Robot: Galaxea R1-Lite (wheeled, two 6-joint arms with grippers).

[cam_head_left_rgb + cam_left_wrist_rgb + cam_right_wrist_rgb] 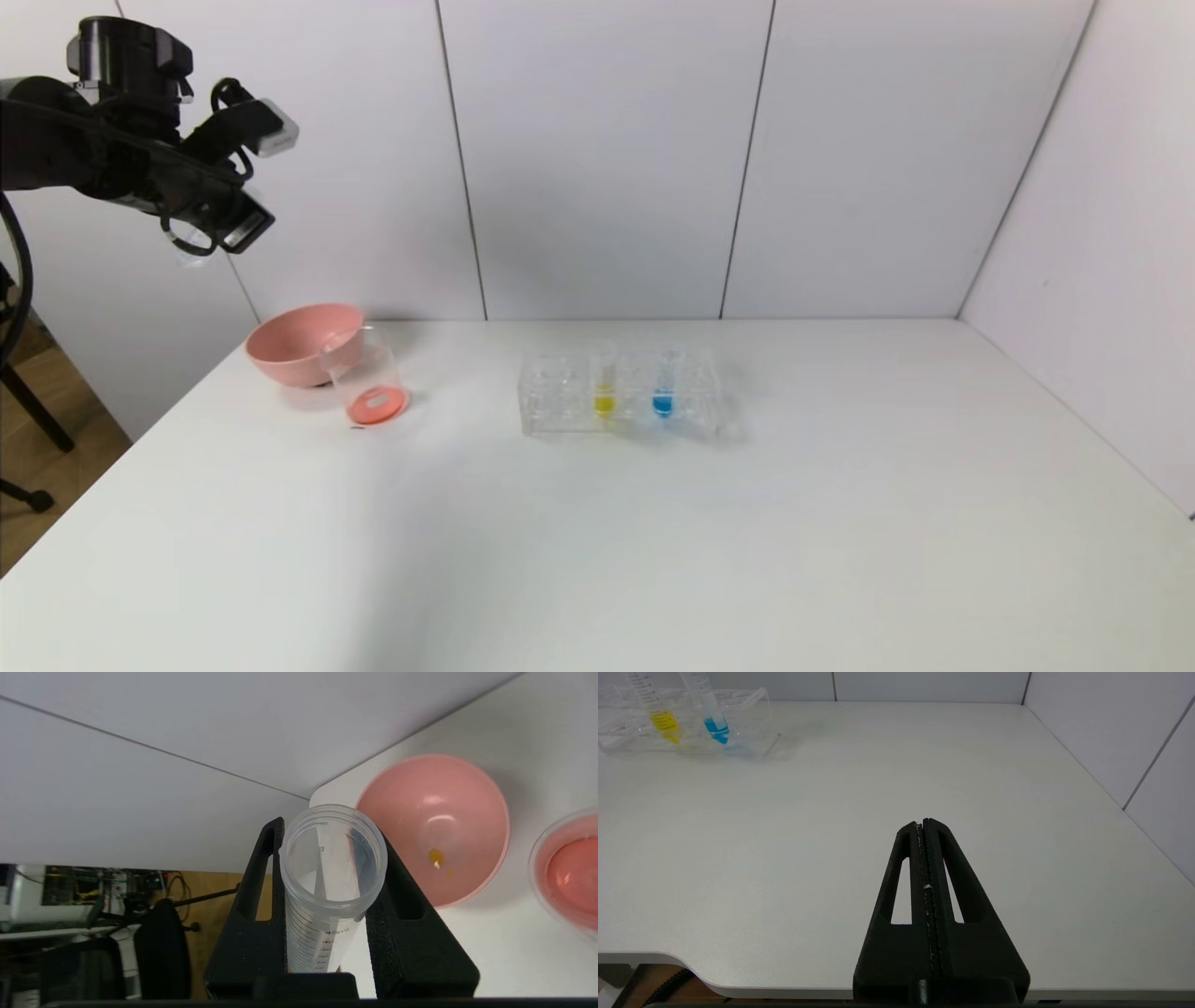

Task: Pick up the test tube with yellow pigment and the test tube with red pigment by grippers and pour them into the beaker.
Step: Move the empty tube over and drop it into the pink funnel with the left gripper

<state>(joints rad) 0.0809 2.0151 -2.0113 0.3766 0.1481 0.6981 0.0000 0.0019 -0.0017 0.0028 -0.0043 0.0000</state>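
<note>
Head view high over table [653, 523]; wrist views close, both sharing it

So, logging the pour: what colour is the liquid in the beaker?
Red-orange in the beaker; clearest in the left wrist view.
</note>
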